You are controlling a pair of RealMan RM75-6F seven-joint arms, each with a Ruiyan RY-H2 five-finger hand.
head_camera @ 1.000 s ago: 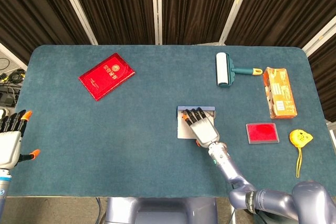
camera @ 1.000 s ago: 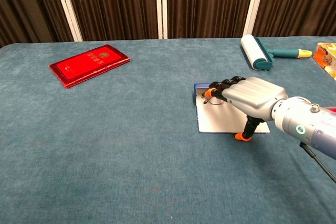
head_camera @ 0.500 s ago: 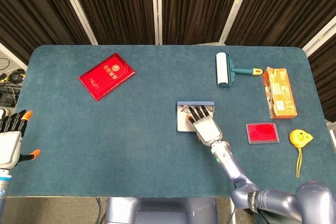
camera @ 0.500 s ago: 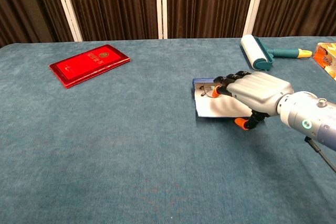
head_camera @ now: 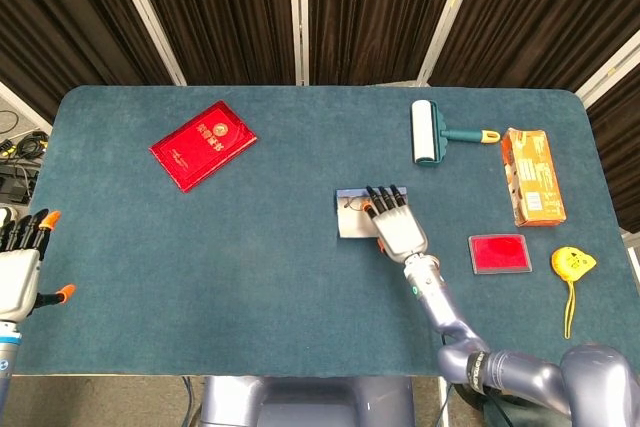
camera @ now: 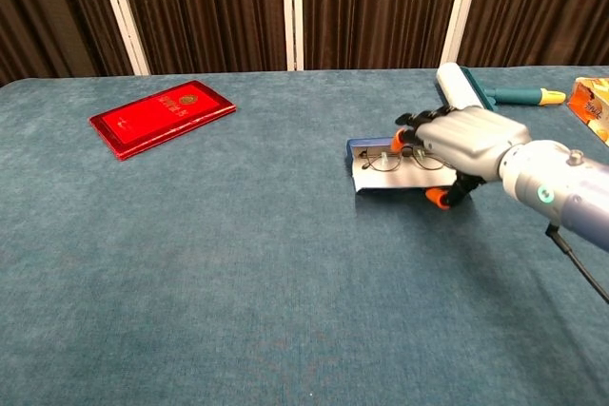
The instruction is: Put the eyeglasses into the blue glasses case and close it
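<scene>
The blue glasses case (camera: 365, 147) lies open near the table's middle, its pale lid tipped up from the near side. The eyeglasses (camera: 398, 161) lie inside it, lenses showing. My right hand (camera: 464, 143) is over the case's right part, fingers over the case's back edge and the thumb under the flap. In the head view the case (head_camera: 350, 223) shows left of the right hand (head_camera: 398, 225), with the eyeglasses (head_camera: 354, 205) partly hidden by the fingers. My left hand (head_camera: 20, 265) hangs off the table's left front corner, fingers spread and holding nothing.
A red booklet (head_camera: 203, 145) lies at the back left. At the back right a lint roller (head_camera: 427, 132) lies beside an orange box (head_camera: 532, 175). A small red case (head_camera: 499, 253) and a yellow tape measure (head_camera: 572, 263) lie at the right front.
My right hand moved away from me and lifted the case's lid from flat to tilted up, starting to close it over the eyeglasses. The case slid slightly back. The left hand stayed put.
</scene>
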